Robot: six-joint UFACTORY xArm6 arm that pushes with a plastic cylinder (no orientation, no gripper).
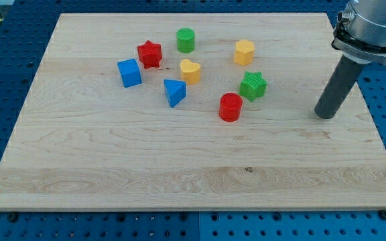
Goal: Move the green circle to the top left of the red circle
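Note:
The green circle stands near the view's top, centre. The red circle stands lower and to the right of it, near the board's middle. My tip rests on the board at the view's right, well to the right of the red circle and far from the green circle. It touches no block.
A red star, a blue cube, a blue triangle and a yellow heart lie between the two circles and to their left. A yellow hexagon and a green star sit above the red circle. The wooden board lies on a blue pegboard.

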